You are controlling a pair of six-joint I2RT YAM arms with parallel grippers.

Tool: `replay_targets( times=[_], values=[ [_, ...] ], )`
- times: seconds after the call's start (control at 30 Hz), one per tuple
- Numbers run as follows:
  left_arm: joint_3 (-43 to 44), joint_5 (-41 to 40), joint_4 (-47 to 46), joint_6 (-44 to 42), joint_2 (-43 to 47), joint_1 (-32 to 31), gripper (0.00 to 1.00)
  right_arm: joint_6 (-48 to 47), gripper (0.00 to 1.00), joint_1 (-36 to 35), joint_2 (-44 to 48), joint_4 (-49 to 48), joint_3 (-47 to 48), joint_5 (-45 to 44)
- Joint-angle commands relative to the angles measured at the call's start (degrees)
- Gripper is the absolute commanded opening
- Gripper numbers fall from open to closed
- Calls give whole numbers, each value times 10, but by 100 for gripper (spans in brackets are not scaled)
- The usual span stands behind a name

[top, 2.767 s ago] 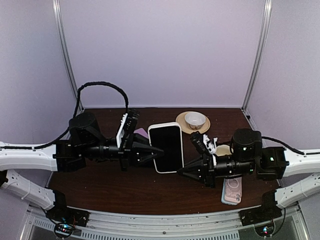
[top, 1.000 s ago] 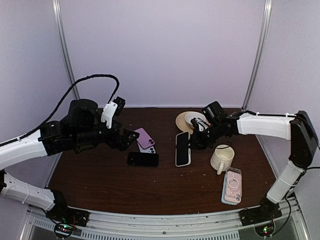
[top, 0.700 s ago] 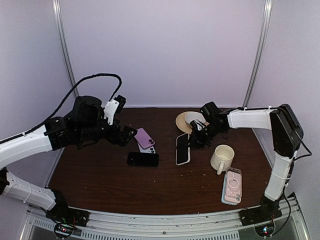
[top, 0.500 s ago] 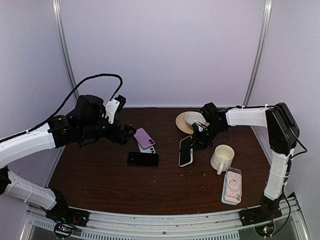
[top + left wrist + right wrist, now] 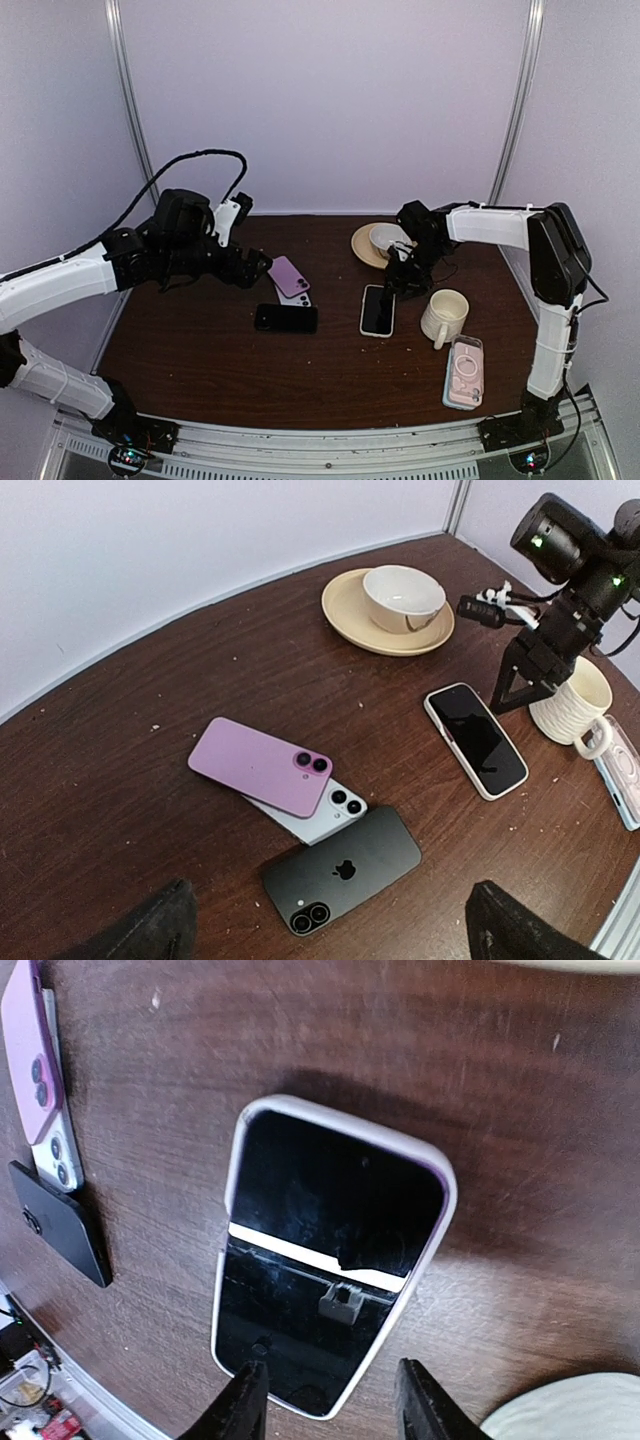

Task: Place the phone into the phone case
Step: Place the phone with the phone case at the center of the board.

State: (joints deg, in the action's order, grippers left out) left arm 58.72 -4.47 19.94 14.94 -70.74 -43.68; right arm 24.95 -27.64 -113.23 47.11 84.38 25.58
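A phone [image 5: 378,310] with a black screen and a pale rim lies flat, screen up, on the brown table, also seen in the left wrist view [image 5: 476,739] and the right wrist view [image 5: 330,1255]. My right gripper [image 5: 400,283] hovers just above its far end, open, its fingers [image 5: 250,1395] apart and holding nothing. A clear pinkish phone case [image 5: 463,372] with a ring mark lies at the front right. My left gripper [image 5: 255,268] hangs open over the left half, above a black phone [image 5: 345,865].
A purple phone [image 5: 260,765] lies on a pale blue phone [image 5: 330,813], beside the black phone [image 5: 285,318]. A cream mug [image 5: 443,315] stands right of the released phone. A saucer [image 5: 362,243] with a white bowl [image 5: 388,238] sits at the back.
My right gripper has opened and let go of the pale-rimmed phone, which went from tilted on its edge to lying flat. The left arm has hardly moved.
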Motion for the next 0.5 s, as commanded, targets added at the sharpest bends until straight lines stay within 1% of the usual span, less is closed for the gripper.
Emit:
replay_targets(
  times=[0.0, 0.1, 0.17, 0.2, 0.23, 0.27, 0.3, 0.37, 0.47],
  values=[
    [25, 43, 9, 37, -21, 28, 97, -32, 49, -10, 0, 49, 64, -77],
    [25, 82, 16, 69, -38, 53, 97, -44, 53, -36, 4, 69, 94, -143],
    [17, 98, 5, 87, -50, 67, 98, -66, 59, -65, 9, 56, 104, -170],
    [12, 109, -1, 99, -57, 79, 98, -82, 65, -83, 10, 41, 106, -175],
    [6, 124, -9, 116, -65, 92, 98, -96, 75, -100, 10, 26, 110, -182],
    [0, 138, -15, 135, -75, 108, 98, -107, 82, -116, 7, 19, 119, -192],
    [-3, 152, -21, 153, -87, 123, 98, -116, 87, -129, 1, 19, 131, -201],
    [-3, 162, -19, 174, -110, 142, 98, -123, 88, -144, -8, 25, 151, -210],
    [0, 157, -19, 171, -137, 145, 98, -107, 90, -150, 0, 18, 151, -209]
  ],
)
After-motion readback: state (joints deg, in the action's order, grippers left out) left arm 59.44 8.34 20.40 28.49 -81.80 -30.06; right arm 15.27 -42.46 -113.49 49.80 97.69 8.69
